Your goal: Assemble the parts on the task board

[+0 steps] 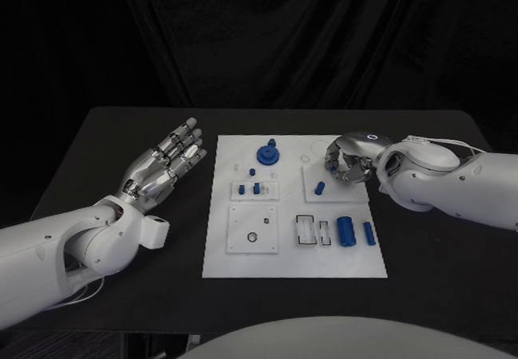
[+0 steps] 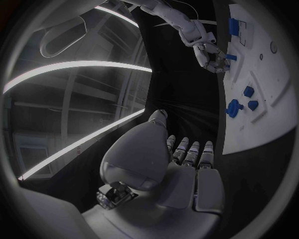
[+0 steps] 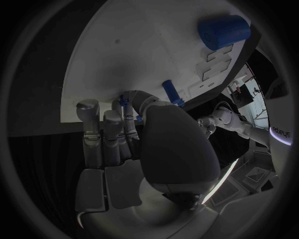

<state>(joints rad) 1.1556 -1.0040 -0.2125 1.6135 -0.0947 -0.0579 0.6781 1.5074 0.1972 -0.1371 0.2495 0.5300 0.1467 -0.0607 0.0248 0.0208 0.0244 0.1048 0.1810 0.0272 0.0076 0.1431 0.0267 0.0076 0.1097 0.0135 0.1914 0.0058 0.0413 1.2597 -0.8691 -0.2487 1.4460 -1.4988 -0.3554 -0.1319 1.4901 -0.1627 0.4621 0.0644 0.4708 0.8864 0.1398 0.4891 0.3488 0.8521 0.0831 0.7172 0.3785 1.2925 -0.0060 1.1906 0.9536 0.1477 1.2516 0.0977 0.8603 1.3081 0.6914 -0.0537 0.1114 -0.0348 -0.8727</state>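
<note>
— What does the board look like?

— A white board [image 1: 295,262] lies in the middle of the black table [image 1: 96,155], divided into raised square tiles and cut-out slots. Near its far edge stands a round blue gear [image 1: 267,153] with a small peg standing just behind it. Two small blue pegs [image 1: 255,188] sit in the tile just nearer than it. Toward the near right corner a fat blue cylinder [image 1: 347,230] lies beside a thinner blue rod [image 1: 368,234].

— And the hands?

— The left hand [image 1: 166,163] rests off the board's left edge, fingers straight and apart, holding nothing. The right hand [image 1: 352,159] is over the board's far right part, fingers curled in just beside a small blue pin [image 1: 319,188] standing in a tile. Whether they grip anything I cannot tell; the wrist view is too dim.
</note>
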